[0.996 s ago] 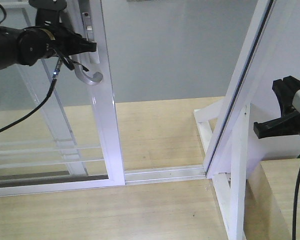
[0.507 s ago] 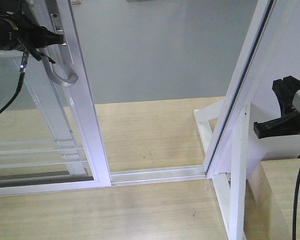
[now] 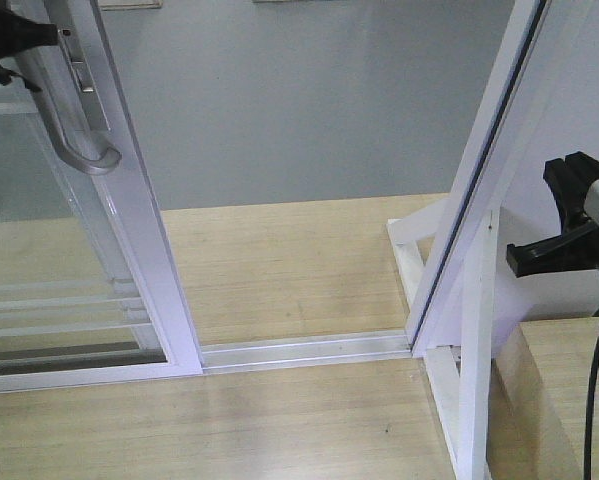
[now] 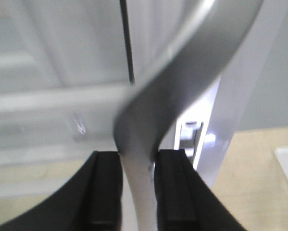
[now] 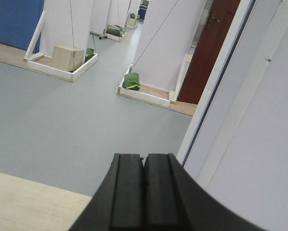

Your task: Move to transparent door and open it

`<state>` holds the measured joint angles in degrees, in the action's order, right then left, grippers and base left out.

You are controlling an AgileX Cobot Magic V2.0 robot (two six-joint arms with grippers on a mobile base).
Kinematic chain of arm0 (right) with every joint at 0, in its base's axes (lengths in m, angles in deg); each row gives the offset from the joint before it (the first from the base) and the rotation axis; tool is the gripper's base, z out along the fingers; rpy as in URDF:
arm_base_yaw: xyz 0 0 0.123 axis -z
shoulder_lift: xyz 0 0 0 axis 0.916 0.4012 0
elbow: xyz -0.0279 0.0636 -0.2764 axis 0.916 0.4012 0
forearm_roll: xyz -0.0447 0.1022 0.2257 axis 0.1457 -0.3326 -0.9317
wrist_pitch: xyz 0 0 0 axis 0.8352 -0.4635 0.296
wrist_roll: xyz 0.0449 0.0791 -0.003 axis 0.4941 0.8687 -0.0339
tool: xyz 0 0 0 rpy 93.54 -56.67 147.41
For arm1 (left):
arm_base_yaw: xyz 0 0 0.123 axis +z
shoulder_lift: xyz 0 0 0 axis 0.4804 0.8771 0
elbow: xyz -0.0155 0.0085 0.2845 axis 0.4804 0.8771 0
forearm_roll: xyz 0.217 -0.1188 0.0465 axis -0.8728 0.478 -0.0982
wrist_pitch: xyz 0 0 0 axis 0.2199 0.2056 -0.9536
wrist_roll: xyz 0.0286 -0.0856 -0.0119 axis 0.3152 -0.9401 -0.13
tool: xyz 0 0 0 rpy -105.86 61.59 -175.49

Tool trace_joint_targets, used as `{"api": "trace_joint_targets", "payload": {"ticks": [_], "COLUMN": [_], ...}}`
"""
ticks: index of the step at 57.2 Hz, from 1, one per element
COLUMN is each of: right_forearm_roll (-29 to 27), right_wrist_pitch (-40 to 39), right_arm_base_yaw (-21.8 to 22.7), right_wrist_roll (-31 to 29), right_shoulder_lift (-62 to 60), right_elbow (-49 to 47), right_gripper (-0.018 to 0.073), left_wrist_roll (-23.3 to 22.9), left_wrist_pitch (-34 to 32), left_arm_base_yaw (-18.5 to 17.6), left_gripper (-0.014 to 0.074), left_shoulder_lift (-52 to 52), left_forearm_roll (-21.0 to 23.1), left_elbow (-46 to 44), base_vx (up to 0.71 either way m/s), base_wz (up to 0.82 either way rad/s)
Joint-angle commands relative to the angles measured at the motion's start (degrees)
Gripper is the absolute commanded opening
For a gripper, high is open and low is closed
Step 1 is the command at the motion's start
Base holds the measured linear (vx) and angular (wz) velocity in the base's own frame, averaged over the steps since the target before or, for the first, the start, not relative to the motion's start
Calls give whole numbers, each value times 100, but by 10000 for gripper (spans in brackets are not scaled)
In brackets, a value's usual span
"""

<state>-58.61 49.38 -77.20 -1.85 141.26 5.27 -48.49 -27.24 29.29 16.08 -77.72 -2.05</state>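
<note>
Readable text: none in any view.
Transparent door (image 3: 129,210): plain white frame, no lettering or sticker.
Handle (image 3: 79,140): bare grey metal, no brand mark.
Grey floor beyond the doorway: something stands at the top edge, cut off, nothing legible.
Box on the floor (image 5: 66,57): no visible print.

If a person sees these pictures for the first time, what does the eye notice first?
First, the transparent door at the left of the front view, with a wide gap to the slanted white post at the right. Next, in the left wrist view, the left gripper clamped on the grey curved handle. The right gripper is shut on nothing, facing a grey floor.
</note>
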Motion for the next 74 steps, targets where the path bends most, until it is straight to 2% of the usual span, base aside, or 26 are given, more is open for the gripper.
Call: {"api": "trace_joint_targets", "payload": {"ticks": [1, 11, 21, 30, 42, 47, 61, 68, 74], "right_forearm_roll": [16, 16, 16, 21, 38, 38, 38, 38, 38], "right_wrist_pitch": [-476, -476, -466, -315, -83, 53, 1055, 1851, 2676], "right_arm_base_yaw": [38, 38, 38, 38, 38, 38, 38, 38, 38], "right_wrist_roll": [8, 8, 107, 593, 533, 541, 525, 525, 525], "right_shoulder_lift": [-69, -69, -86, -86, -100, -280, -1261, -1894, -2532], "right_elbow": [-152, -152, -152, -159, -162, -162, -162, -162, -162], "right_gripper": [-6, -6, -6, -6, -6, -6, -6, -6, -6], "left_wrist_roll": [26, 111, 111, 111, 187, 357, 392, 392, 403], "left_wrist_pitch": [-1100, -747, -657, -947, -1674, -1841, -1899, -1541, -1032], "left_arm_base_yaw": [18, 18, 18, 18, 18, -2, -9, -9, -9], "left_gripper": [-6, -6, -6, -6, -6, -6, -6, -6, -6], "left_shoulder_lift": [-489, -842, -1545, -2406, -3687, -4217, -5548, -6116, -6541], "left_forearm_roll": [-51, -40, -19, -27, -27, -27, 22, 108, 346], "left_elbow": [-321, -256, 396, 1492, 3276, 3946, 5297, 5696, 5844], "base_vx": [0, 0, 0, 0, 0, 0, 0, 0, 0], "base_wz": [0, 0, 0, 0, 0, 0, 0, 0, 0]}}
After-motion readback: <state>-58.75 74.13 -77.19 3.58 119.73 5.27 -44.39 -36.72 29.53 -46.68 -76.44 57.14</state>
